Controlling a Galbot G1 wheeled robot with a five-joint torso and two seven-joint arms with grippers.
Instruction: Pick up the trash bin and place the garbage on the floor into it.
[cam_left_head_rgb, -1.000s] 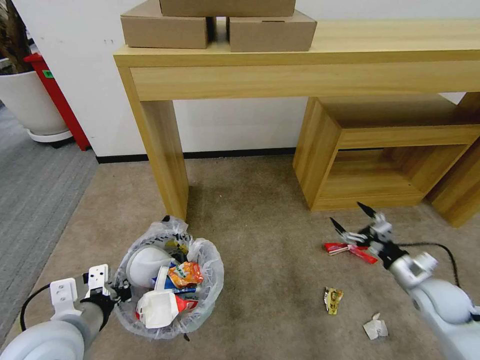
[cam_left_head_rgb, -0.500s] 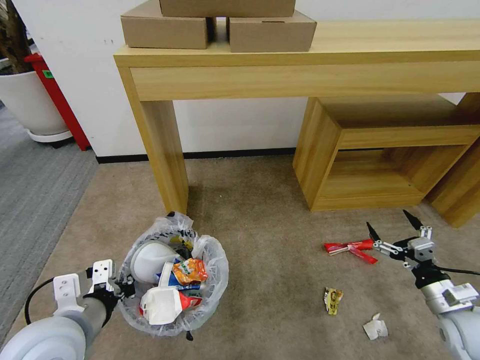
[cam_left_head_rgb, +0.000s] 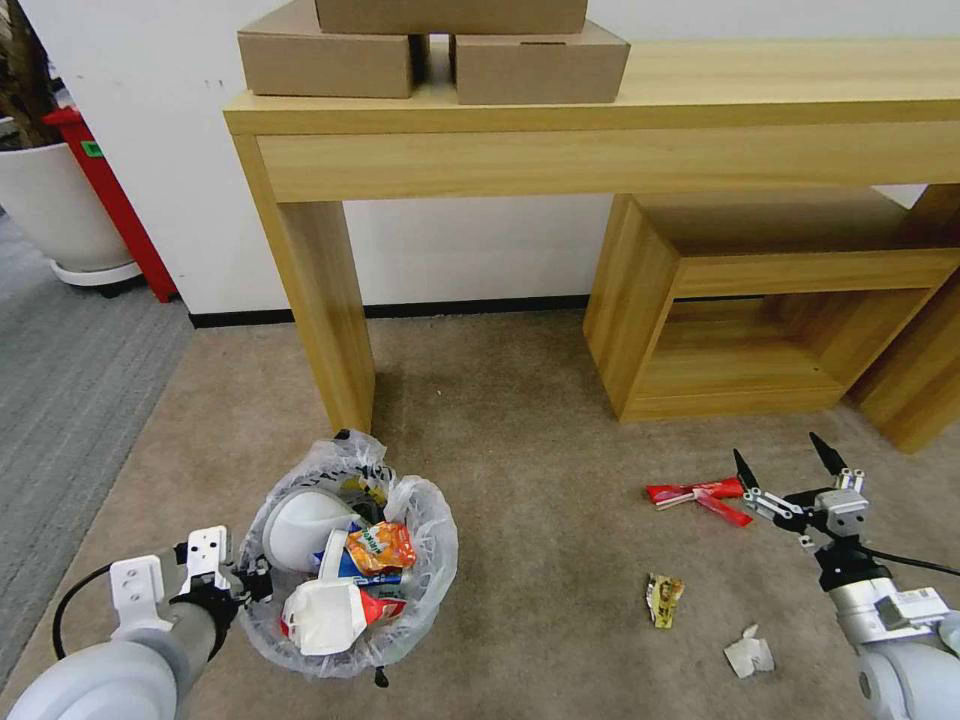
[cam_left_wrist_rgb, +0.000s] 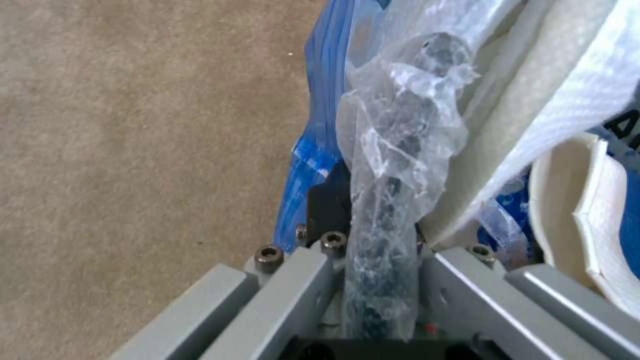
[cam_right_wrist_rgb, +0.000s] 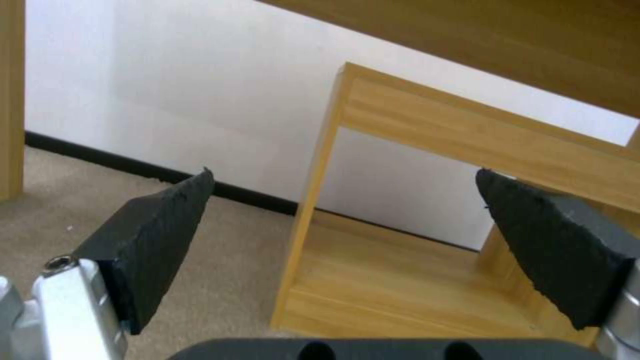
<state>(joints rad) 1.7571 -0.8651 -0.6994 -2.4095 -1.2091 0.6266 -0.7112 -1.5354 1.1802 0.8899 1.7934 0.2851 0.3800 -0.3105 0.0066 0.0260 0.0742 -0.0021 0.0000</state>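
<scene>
The trash bin (cam_left_head_rgb: 432, 560), lined with a crinkly whitish bag, is low over the beige floor (cam_left_head_rgb: 540, 440) at the near left. It holds a white slipper (cam_left_head_rgb: 298, 528), an orange packet (cam_left_head_rgb: 381, 546) and more garbage. My left gripper (cam_left_head_rgb: 252, 584) is shut on its bag-covered rim (cam_left_wrist_rgb: 393, 165). My right gripper (cam_left_head_rgb: 780, 456) is open and empty, fingertips up, just right of the red wrappers (cam_left_head_rgb: 695, 493) on the floor. In the right wrist view its black pads (cam_right_wrist_rgb: 157, 235) stand wide apart. A small yellowish packet (cam_left_head_rgb: 664, 598) and crumpled white paper (cam_left_head_rgb: 750, 656) lie nearer me.
A wooden desk leg (cam_left_head_rgb: 320, 310) stands right behind the bin. A low wooden shelf unit (cam_left_head_rgb: 640, 300) stands beyond the right gripper. Cardboard boxes (cam_left_head_rgb: 540, 65) sit on the desk top. Grey striped carpet (cam_left_head_rgb: 70, 370) and a white planter (cam_left_head_rgb: 60, 210) are at the far left.
My right gripper has swung to the right, off the red wrappers, and turned its fingertips up. The wrappers stay on the floor. The left gripper and bin have barely moved.
</scene>
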